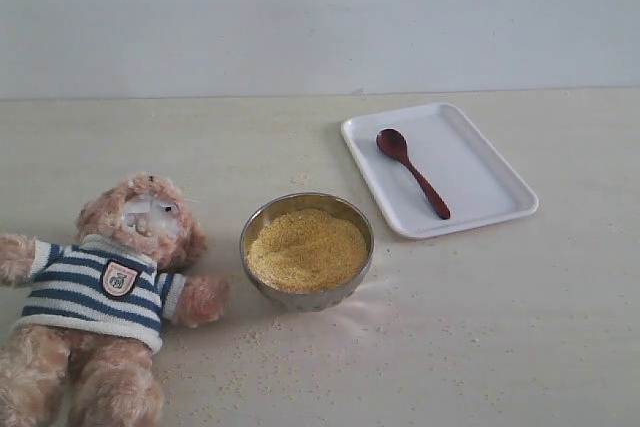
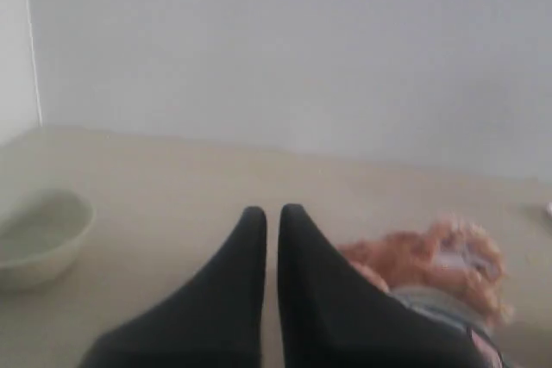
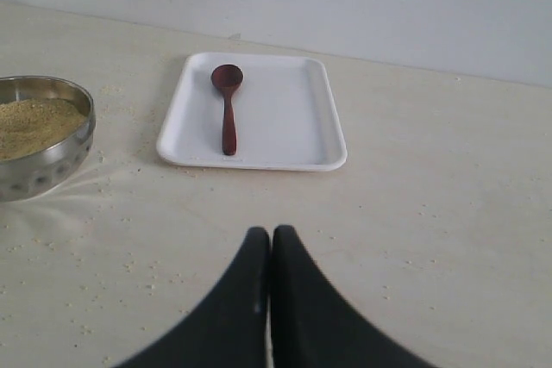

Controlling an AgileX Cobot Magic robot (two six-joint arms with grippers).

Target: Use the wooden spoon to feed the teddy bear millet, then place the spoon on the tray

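The wooden spoon lies on the far-right tray; the millet sits right of the teddy bear. The left end effector and right end effector are pinched together, empty.

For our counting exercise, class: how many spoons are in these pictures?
1. The wooden spoon lies flat inside the tray, right of the metal bowl of millet in the exterior view. No other shows anywhere.

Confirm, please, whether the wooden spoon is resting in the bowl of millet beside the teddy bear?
No: the wooden spoon lies on the tray, not in the bowl of millet, as the exterior view shows. The teddy bear is beside the bowl.
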